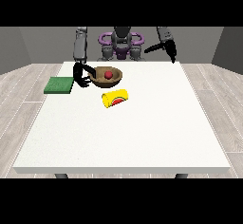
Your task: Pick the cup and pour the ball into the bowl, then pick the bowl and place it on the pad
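The red ball (108,74) sits in the brown bowl (116,79) near the tabletop's (142,133) far edge; the yellow cup (115,98) lies tipped just before it; the hand at the view's left (80,77) curls round the bowl's rim, beside the green pad (59,85); the hand at the view's right (171,51) hangs raised, fingers relaxed.

Evenly and softly lit from above, with no glare anywhere on the white table (142,137); brightest across the tabletop, dimmer on the grey walls at upper left and upper right of the frame. Only faint, small shadows, tucked just under the yellow cup (115,98) and the brown bowl (106,77) near upper centre; no bending of straight lines toward the edges, table edges straight throughout.
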### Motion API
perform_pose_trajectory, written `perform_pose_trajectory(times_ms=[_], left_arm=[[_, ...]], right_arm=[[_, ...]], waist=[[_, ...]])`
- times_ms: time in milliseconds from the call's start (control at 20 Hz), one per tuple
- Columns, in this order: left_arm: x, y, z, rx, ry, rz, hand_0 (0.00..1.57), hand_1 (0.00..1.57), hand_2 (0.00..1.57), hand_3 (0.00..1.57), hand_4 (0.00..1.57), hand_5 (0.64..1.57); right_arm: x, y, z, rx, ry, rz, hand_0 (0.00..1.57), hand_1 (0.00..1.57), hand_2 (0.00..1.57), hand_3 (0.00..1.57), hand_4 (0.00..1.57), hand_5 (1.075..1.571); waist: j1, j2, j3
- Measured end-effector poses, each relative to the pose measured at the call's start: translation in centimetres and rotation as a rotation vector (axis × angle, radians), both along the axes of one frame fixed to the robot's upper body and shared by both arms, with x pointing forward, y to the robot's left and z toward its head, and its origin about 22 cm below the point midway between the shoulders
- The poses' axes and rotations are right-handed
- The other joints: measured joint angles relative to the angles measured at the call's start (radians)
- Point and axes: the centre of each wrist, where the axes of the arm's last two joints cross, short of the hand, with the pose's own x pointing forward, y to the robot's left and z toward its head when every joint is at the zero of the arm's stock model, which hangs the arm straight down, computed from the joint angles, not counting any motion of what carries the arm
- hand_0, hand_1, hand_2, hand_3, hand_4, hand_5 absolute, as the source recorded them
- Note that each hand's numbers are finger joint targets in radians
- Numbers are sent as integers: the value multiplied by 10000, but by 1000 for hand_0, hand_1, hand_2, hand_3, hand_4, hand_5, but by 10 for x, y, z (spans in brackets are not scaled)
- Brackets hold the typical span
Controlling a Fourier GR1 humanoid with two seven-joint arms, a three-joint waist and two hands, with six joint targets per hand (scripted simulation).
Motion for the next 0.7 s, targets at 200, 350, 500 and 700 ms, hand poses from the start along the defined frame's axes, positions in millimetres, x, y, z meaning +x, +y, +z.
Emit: perform_pose_trajectory(times_ms=[200, 350, 500, 700], left_arm=[[-1, 23, -12, -18, 340, 489, 0, 0, 0, 0, 0, 1571], [-5, 35, -24, -100, 460, 800, 0, 0, 0, 0, 0, 1570], [-9, 34, -28, -80, 666, 778, 0, 0, 0, 0, 0, 1570], [-9, 35, -24, -52, 522, 733, 0, 0, 0, 0, 0, 1568]], right_arm=[[14, 13, 18, -41, 537, 348, 1571, 1571, 1571, 1571, 1049, 1553], [26, 8, 40, 183, 776, 466, 1571, 1571, 1571, 1571, 1067, 1552], [27, -21, 52, 223, 933, 258, 1571, 1571, 1571, 1571, 1062, 1565], [22, -65, 65, 315, 629, -82, 1571, 1571, 1571, 1571, 1062, 1560]], waist=[[-430, -301, 48], [-740, -466, 60], [-717, -675, 69], [-670, -394, 75]])
